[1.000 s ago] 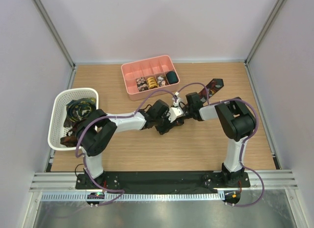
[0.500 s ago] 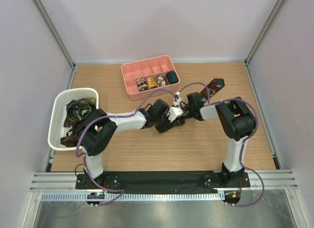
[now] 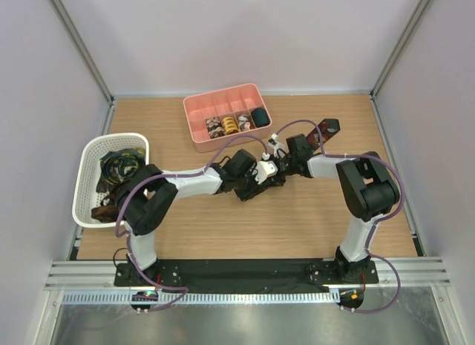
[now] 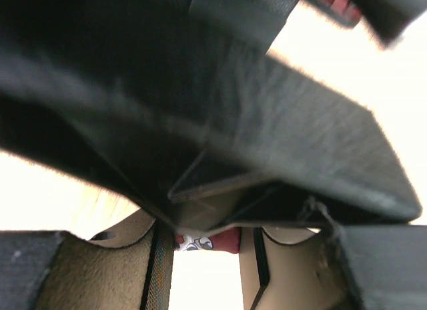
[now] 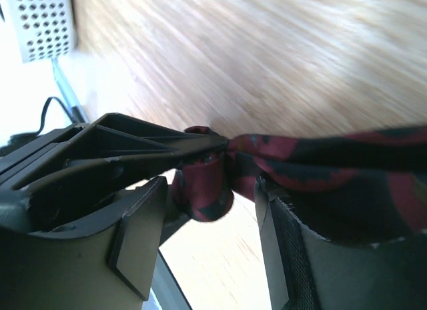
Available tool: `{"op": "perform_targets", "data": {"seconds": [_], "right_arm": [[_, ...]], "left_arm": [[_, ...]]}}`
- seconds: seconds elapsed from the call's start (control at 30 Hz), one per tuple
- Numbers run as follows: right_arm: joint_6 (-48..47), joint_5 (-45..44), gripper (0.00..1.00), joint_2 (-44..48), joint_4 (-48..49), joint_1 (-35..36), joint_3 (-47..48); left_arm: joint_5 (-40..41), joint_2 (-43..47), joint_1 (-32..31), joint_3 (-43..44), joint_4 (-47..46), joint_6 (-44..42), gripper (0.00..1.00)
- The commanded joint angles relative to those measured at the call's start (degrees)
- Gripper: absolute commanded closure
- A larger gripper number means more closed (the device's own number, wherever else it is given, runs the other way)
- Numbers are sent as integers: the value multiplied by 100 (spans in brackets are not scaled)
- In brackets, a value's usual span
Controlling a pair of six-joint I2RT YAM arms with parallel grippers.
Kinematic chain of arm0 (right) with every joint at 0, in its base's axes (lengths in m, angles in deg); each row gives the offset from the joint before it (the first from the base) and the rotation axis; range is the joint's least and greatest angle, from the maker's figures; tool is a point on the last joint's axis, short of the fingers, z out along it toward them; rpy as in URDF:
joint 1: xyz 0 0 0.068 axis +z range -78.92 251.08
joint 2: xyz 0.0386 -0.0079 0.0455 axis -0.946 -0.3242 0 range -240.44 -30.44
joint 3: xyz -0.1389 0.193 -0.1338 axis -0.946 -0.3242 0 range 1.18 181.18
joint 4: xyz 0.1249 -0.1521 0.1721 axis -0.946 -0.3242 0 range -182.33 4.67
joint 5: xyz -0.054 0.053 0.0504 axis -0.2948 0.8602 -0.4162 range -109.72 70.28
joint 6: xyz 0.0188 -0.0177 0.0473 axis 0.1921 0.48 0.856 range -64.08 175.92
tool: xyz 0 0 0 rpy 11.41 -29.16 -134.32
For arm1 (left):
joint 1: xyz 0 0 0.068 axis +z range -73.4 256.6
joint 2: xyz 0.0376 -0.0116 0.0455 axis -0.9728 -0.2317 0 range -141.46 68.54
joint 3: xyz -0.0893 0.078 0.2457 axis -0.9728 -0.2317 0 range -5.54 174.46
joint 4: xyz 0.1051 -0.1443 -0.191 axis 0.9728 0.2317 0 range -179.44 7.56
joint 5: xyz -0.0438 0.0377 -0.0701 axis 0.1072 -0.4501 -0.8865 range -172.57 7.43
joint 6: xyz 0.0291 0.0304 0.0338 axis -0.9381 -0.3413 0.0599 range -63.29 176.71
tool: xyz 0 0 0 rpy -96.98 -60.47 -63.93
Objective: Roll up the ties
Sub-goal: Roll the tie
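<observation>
Tie (image 5: pixel 203 190) coil, L gripper (image 4: pixel 207 235) prob. pinching it, grip mostly hidden

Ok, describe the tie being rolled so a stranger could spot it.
Find the pink tray at the far side. Just right of it shows the end of a dark, red-patterned tie. Unlike the coiled ties in the tray, it's stretched out.

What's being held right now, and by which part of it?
The left end effector pinches the tie at its rolled-up end. The right end effector stands open around that roll, holding nothing.
</observation>
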Motion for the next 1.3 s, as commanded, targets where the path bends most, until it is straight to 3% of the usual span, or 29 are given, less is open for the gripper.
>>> {"op": "perform_targets", "data": {"seconds": [0.0,0.1,0.4,0.43,0.5,0.73,0.83,0.97,1.0,1.03,1.27], "right_arm": [[11,-252,38,520,-341,-14,269],[125,-595,41,801,-499,-146,225],[205,-1552,61,1803,-586,-743,-513],[196,-1771,67,2100,-666,-778,-566],[170,-2414,69,2548,-728,-814,-811],[-15,-2837,75,3542,-412,-762,-1629],[-76,-3231,75,4219,-236,-376,-1998],[-400,-4162,67,5019,-139,652,-2358],[-471,-4382,66,5186,-174,1185,-2368],[-559,-4889,66,5257,-183,1407,-2385],[-1446,-5850,67,4961,98,3332,-2237]], "left_arm": [[125,-277,0,55,478,-66,82],[126,-321,9,116,558,-58,82],[275,-506,0,537,1241,223,81],[319,-558,9,608,1348,258,81],[476,-786,0,993,1707,521,80],[811,-1200,-9,1610,2517,944,80],[934,-1367,-17,1882,2860,1032,80],[1101,-1595,-17,2286,3352,1076,79],[1110,-1700,-17,2400,3596,1076,79],[1110,-1771,-9,2601,3721,1094,79],[855,-2246,-17,3420,4634,1094,78]]}}
